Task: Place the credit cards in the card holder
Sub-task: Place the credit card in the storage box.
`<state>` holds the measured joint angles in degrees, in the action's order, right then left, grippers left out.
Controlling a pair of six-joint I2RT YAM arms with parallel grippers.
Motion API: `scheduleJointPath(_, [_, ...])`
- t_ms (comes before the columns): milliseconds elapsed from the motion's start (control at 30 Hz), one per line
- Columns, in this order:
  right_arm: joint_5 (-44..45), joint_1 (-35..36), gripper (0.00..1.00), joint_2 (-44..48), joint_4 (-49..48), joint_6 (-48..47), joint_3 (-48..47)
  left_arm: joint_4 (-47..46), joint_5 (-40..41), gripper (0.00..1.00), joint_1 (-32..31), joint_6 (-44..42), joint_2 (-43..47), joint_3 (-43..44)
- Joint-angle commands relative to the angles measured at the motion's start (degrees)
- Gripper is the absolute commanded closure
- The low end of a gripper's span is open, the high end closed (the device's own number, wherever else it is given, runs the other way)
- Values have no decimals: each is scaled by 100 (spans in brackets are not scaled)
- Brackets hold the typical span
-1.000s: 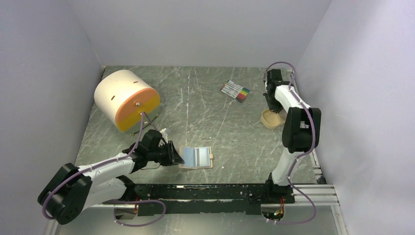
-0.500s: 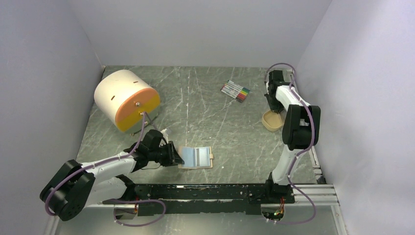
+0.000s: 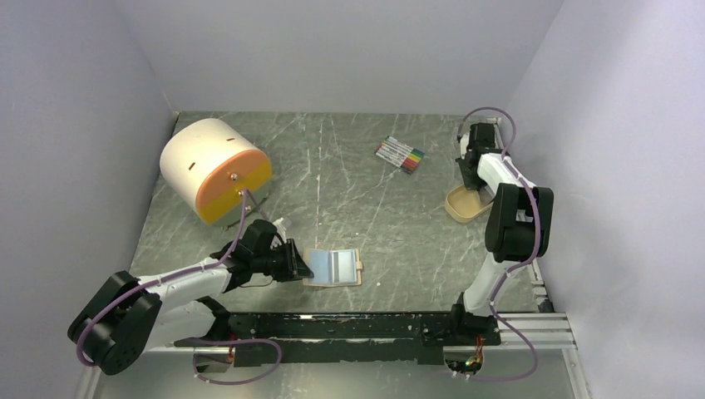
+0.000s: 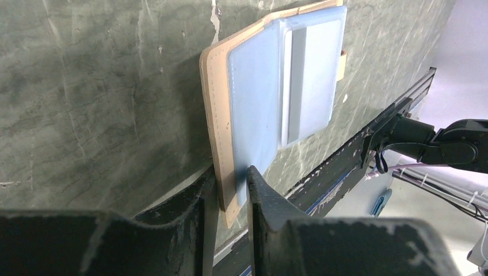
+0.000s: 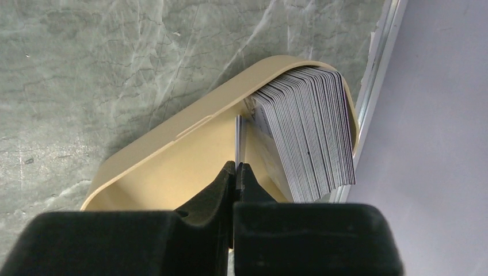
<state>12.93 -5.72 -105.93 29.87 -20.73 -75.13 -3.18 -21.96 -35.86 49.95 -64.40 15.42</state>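
Note:
The tan card holder lies open on the table, pale blue sleeves up. My left gripper is shut on its left edge; in the left wrist view the fingers pinch the tan cover and a sleeve of the holder. The credit cards stand as a leaning stack in the tan tray at the table's right edge. My right gripper is shut on one card, seen edge-on and apart from the stack. From above, the right gripper reaches into the tray.
A bundle of coloured marker pens lies at the back centre. A big white cylinder with an orange face lies at the back left. A metal rail and the wall run right beside the tray.
The right arm has swung a little to the right over the tray. The left arm and the card holder have not moved.

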Motion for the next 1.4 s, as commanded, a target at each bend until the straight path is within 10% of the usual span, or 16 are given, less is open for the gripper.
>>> scheduleJointPath(0, [-301, -129, 100, 44, -406, -56, 262, -192, -159, 71, -38, 20, 24, 122])
scheduleJointPath(200, [-265, -149, 85, -91, -424, -54, 179, -135, -130, 71, -38, -3, 34, 144])
scheduleJointPath(467, [47, -140, 100, 20, -300, -60, 54, -234, -159, 71, -44, 18, -59, 141])
scheduleJointPath(733, [-20, -140, 82, 46, -42, 3, -104, -246, -170, 71, -42, 13, -96, 163])
scheduleJointPath(933, [-193, -140, 100, 99, -73, 81, -79, -244, -176, 71, -44, 22, -92, 135])
scheduleJointPath(1367, [270, -149, 86, 314, 255, 261, -42, -255, -179, 71, -40, 17, -82, 140])
